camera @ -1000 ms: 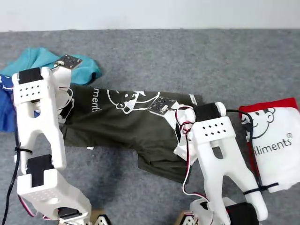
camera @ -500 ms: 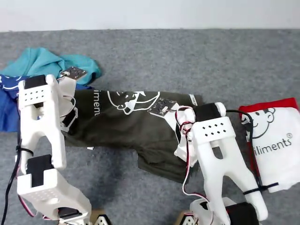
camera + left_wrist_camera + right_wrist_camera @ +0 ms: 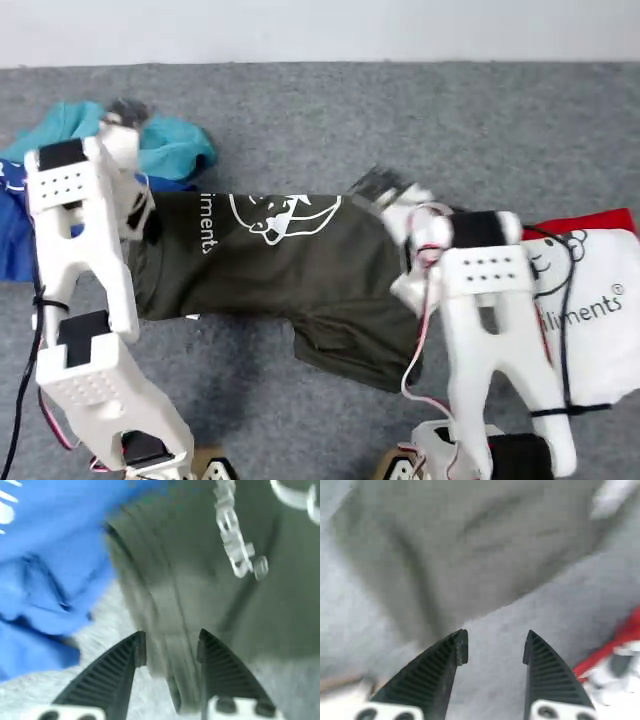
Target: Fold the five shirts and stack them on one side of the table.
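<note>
A dark green shirt [image 3: 290, 270] with a white print lies spread across the middle of the grey table. My left gripper [image 3: 170, 650] is open at the shirt's left end, its fingers straddling a folded edge of the green cloth [image 3: 200, 580]. In the high view the left arm [image 3: 75, 230] stands over that end. My right gripper [image 3: 492, 650] is open over bare table, just off the shirt's edge [image 3: 470, 545]. From above, the right gripper [image 3: 390, 195] is blurred at the shirt's upper right corner.
A blue shirt [image 3: 15, 240] and a teal shirt [image 3: 170, 150] lie crumpled at the far left; the blue cloth [image 3: 50, 570] lies beside my left fingers. A folded white shirt on a red one [image 3: 590, 310] lies at the right; the red edge [image 3: 615, 645] is near my right gripper.
The right arm swung to the right, and its gripper moved off the shirt to its upper right corner. The left arm moved only a little and stayed over the shirt's left end.
</note>
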Controlling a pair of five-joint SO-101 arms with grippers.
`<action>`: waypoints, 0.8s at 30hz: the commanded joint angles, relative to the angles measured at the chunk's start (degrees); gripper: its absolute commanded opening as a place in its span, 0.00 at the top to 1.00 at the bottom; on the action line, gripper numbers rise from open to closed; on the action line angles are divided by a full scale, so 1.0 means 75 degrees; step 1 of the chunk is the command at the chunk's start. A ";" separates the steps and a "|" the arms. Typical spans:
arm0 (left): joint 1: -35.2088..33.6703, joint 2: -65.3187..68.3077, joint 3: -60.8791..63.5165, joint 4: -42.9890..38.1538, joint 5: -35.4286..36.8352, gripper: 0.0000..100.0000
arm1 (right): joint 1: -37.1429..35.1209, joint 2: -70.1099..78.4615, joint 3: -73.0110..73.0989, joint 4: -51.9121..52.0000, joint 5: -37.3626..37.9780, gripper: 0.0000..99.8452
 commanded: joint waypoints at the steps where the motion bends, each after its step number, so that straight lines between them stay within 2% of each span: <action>1: 0.0574 0.0000 -0.0791 -0.0059 0.0973 0.83 | 0.0592 0.0147 -0.0117 -0.1717 -0.0949 0.81; 5: 0.1418 0.0023 -0.0826 -0.0059 0.1242 0.83 | 0.0451 0.1084 -0.0164 -0.2526 -0.1875 0.81; 9: 0.1899 0.0023 -0.0826 -0.0059 0.1231 0.83 | 0.0240 0.2092 -0.0199 -0.3194 -0.2028 0.81; 13: 0.1946 0.0023 -0.0826 -0.0047 0.1242 0.83 | 0.0322 0.3112 -0.0399 -0.3968 -0.2028 0.81; 24: 0.1969 0.0023 -0.0826 0.0105 0.1231 0.83 | 0.0229 0.5574 -0.2133 -0.3968 -0.1981 0.81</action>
